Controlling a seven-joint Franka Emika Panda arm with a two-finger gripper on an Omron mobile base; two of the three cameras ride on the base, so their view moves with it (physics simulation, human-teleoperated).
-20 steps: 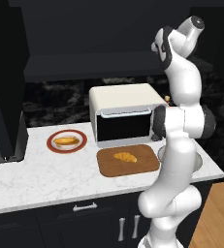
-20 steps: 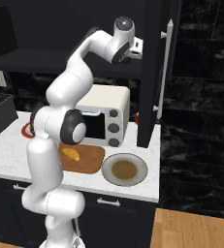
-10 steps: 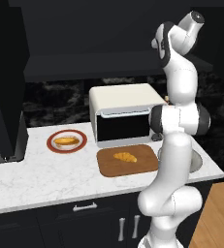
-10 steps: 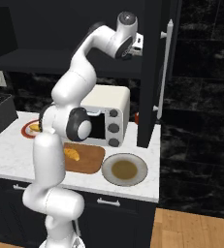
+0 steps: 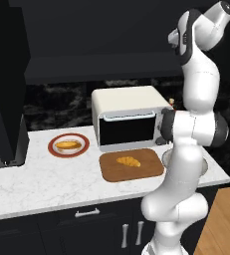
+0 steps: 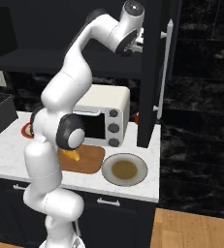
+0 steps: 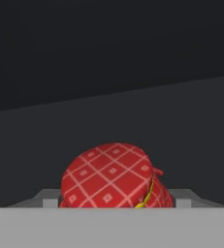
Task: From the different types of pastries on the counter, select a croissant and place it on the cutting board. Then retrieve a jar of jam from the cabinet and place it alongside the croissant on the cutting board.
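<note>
The jar of jam (image 7: 116,177), squat and red with a checked lid, is held in my gripper, lifted off the dark cabinet shelf (image 7: 108,111). My gripper (image 7: 114,202) is closed on the jar, and its fingertips (image 7: 48,201) press the jar's sides. In the right base view the gripper (image 6: 140,40) is high up at the black cabinet (image 6: 60,63). The croissant (image 5: 128,161) lies on the brown cutting board (image 5: 111,172), in front of the toaster oven (image 5: 129,122). The board (image 6: 90,162) and the croissant (image 6: 71,154) lie partly behind my arm.
The smoother pastry lies on a red-rimmed plate (image 5: 68,145) left of the board. A round plate (image 6: 124,169) with a brown centre lies right of the board. The open cabinet door (image 6: 154,72) hangs beside my hand. A black appliance (image 5: 4,99) stands at far left.
The hand has moved a little higher and back out of the cabinet. The croissant, board and plates have stayed put.
</note>
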